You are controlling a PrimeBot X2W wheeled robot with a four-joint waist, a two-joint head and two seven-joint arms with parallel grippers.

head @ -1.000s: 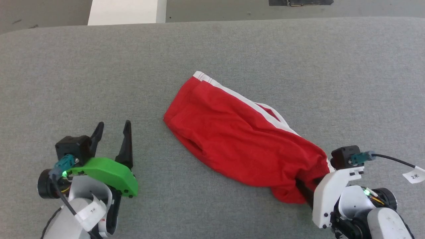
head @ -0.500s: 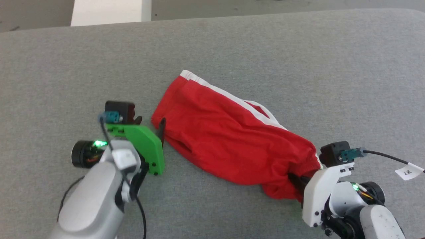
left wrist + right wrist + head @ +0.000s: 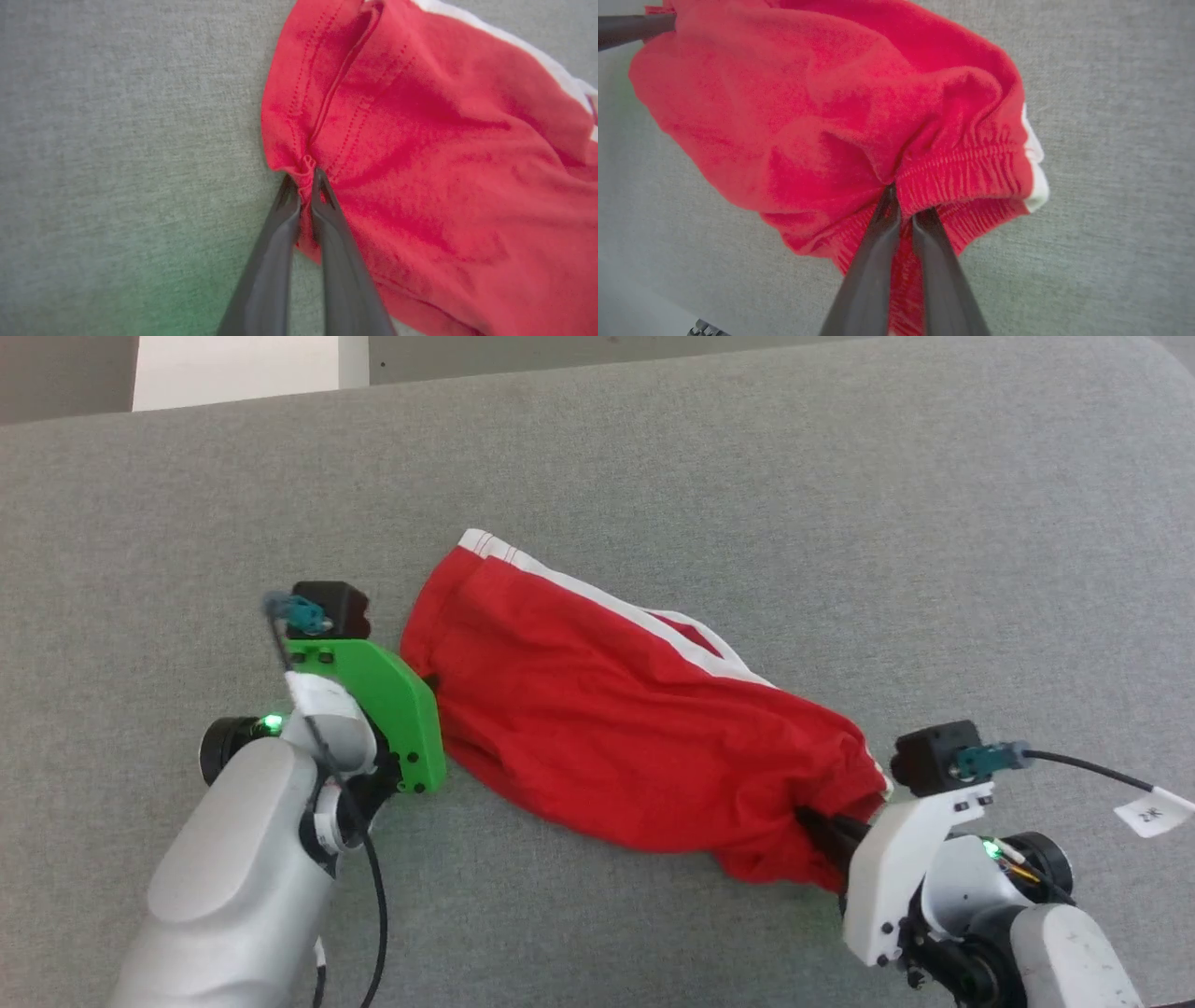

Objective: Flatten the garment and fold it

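The garment [image 3: 607, 728], bright red shorts with a white side stripe, lies crumpled in a slanted band across the grey table. My left gripper [image 3: 429, 683] is at its left end, mostly hidden under the green wrist cover. In the left wrist view that gripper [image 3: 304, 179] is shut on a pinched fold of the stitched hem [image 3: 327, 107]. At the garment's lower right end, my right gripper [image 3: 822, 826] is shut on the gathered elastic waistband [image 3: 966, 168]. In the right wrist view its tips [image 3: 906, 205] are buried in the red cloth.
The grey fabric-covered table [image 3: 840, 523] spreads around the garment, its far edge along the top. A white block [image 3: 233, 373] stands beyond that edge at the upper left. A black cable with a paper tag [image 3: 1153, 814] trails from my right wrist.
My left gripper moved from the lower left up to the garment's left hem and shut on it. The head camera has shifted, so the whole scene sits further left.
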